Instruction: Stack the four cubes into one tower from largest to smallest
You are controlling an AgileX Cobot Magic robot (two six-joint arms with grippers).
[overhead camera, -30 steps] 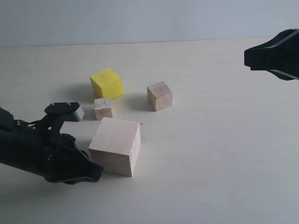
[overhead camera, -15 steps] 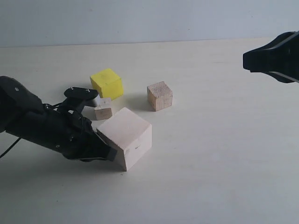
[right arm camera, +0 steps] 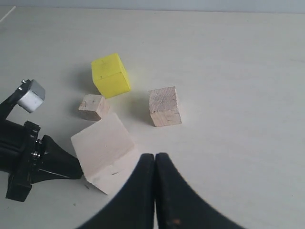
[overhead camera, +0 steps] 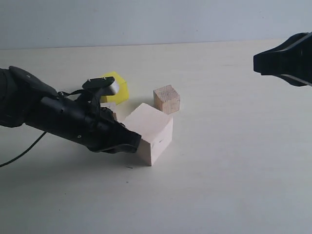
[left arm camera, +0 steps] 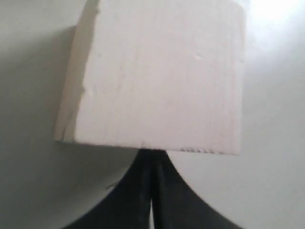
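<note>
Left claw [overhead camera: 137, 144] is shut with nothing between its fingers, and its joined tips [left arm camera: 151, 157] touch the near side of the large cube [overhead camera: 151, 129]. That cube sits flat on the table [overhead camera: 219, 185], turned corner-on to the exterior view. My arm hides part of the yellow cube [overhead camera: 118, 87] behind it. The smallest cube [overhead camera: 110, 105] peeks out between the yellow one and the large one, close to both. The brownish cube [overhead camera: 166, 99] stands alone just past the large cube's far corner, not touching it. All four rest on the table, none stacked. My right claw [overhead camera: 257, 62] hangs high at the right, fingers [right arm camera: 143, 191] pressed together, holding nothing.
</note>
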